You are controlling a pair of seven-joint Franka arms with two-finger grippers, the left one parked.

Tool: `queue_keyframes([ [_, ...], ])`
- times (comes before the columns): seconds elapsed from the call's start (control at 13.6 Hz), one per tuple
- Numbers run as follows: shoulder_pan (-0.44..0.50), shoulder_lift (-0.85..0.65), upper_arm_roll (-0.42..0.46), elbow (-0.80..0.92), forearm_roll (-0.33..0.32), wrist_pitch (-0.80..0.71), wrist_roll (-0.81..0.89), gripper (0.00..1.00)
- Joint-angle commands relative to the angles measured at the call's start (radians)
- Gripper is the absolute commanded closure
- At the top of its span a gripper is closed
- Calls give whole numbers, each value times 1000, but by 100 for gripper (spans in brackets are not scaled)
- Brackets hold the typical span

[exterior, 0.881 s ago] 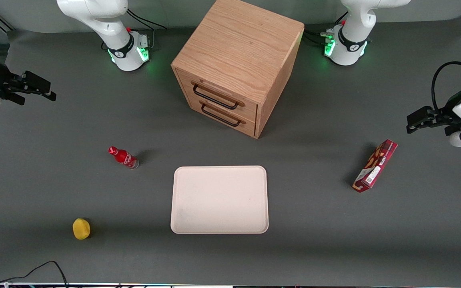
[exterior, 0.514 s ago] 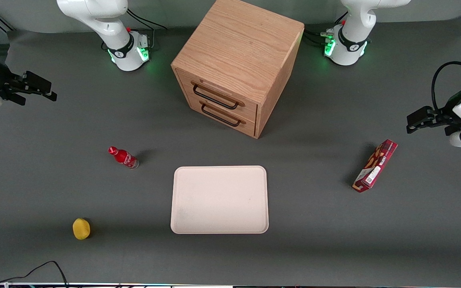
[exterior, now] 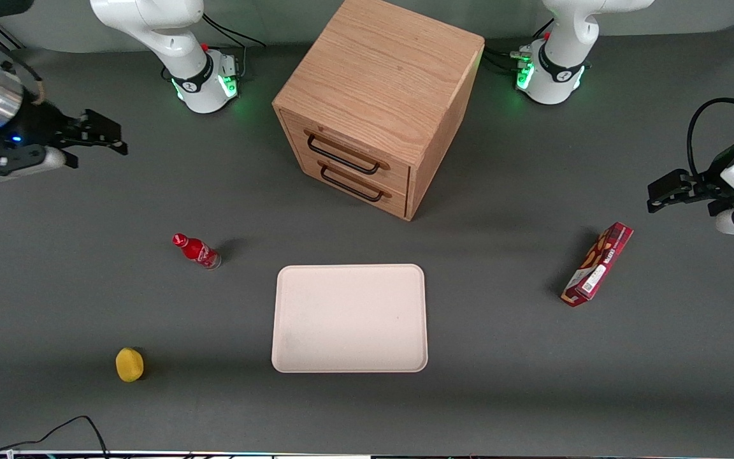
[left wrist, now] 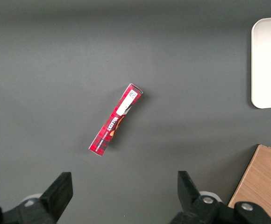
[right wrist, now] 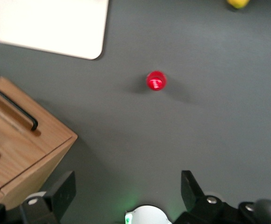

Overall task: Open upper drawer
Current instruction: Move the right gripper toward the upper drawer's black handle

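The oak cube cabinet [exterior: 383, 83] stands at the middle of the table's back part. Its upper drawer [exterior: 345, 150] is closed, with a thin black bar handle [exterior: 341, 154]; the matching lower drawer [exterior: 351, 182] sits under it, also closed. My right gripper [exterior: 111, 135] is open and empty. It hangs above the table toward the working arm's end, well off to the side of the cabinet. In the right wrist view the cabinet's corner [right wrist: 23, 154] and a drawer handle [right wrist: 14, 109] show, with my open gripper [right wrist: 128, 189] over bare table.
A red bottle [exterior: 196, 250] stands nearer the front camera than my gripper; it also shows in the right wrist view [right wrist: 156, 80]. A white tray [exterior: 349, 317] lies in front of the cabinet. A yellow fruit [exterior: 129, 364] and a red box [exterior: 597, 264] lie farther out.
My right gripper has moved toward the cabinet and a little farther from the front camera. The drawers have not moved.
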Motion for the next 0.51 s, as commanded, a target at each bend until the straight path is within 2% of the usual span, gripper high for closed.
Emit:
queue_keyframes([
  [0.0, 12, 24, 56, 13, 20, -17, -78, 0],
  [0.15, 17, 48, 131, 16, 48, -15, -135, 0],
  [0.29, 17, 90, 214, 42, 42, -14, -208, 0],
  [0.44, 17, 128, 261, 47, 43, -14, -259, 0],
])
